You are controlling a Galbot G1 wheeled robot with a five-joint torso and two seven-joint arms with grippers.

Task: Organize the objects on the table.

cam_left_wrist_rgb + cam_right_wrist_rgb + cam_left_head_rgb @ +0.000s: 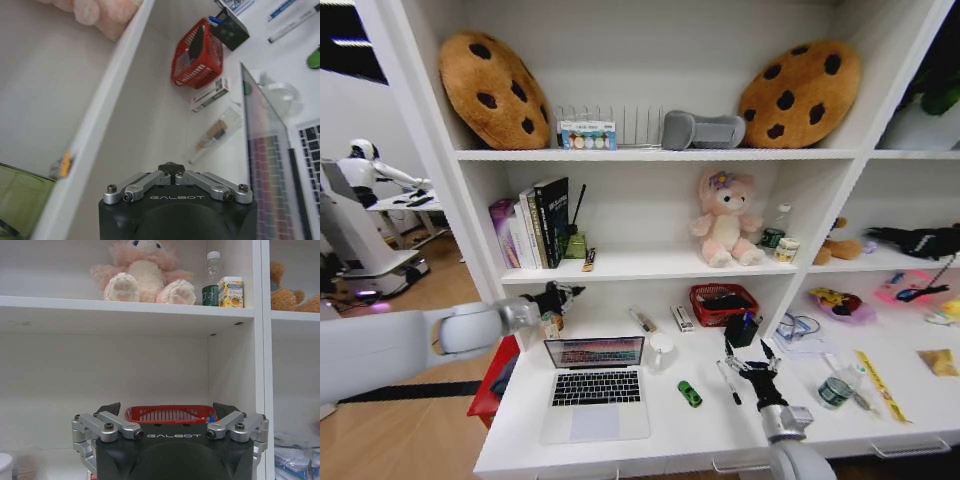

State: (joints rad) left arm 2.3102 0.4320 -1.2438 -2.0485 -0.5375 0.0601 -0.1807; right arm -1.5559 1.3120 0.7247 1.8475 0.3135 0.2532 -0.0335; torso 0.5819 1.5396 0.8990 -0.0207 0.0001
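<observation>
Laptop [596,385] sits open on the table [720,435], left part. Toy car [690,394] lies just right of it, pen [729,382] further right. Basket [723,303] stands behind them near the back wall, clear bottle [661,352] between basket and laptop. Left gripper [560,297] hovers behind the laptop; right gripper [748,360] over the pen.
</observation>
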